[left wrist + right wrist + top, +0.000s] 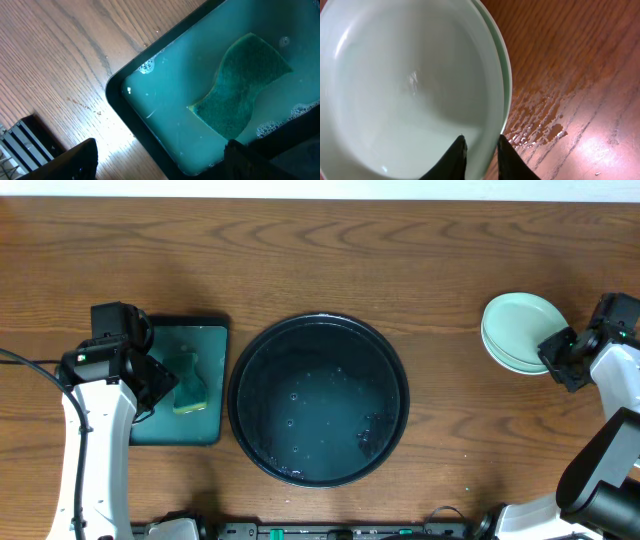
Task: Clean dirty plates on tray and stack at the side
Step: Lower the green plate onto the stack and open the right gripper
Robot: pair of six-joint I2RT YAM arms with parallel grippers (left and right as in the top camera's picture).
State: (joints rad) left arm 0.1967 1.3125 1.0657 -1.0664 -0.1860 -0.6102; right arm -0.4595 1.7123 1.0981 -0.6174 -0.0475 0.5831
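Observation:
Mint green plates sit stacked on the table at the far right. In the right wrist view the top plate looks clean and wet, with a lower plate's rim showing beside it. My right gripper straddles the top plate's rim, one finger inside and one outside, jaws slightly parted; from overhead it is at the stack's right edge. The round black tray in the middle holds only water drops. My left gripper hangs open over the rectangular tray's corner, holding nothing.
A dark-green rectangular tray at the left holds soapy water and a green sponge. Water is smeared on the wood beside the plate stack. The arm bases stand along the front edge.

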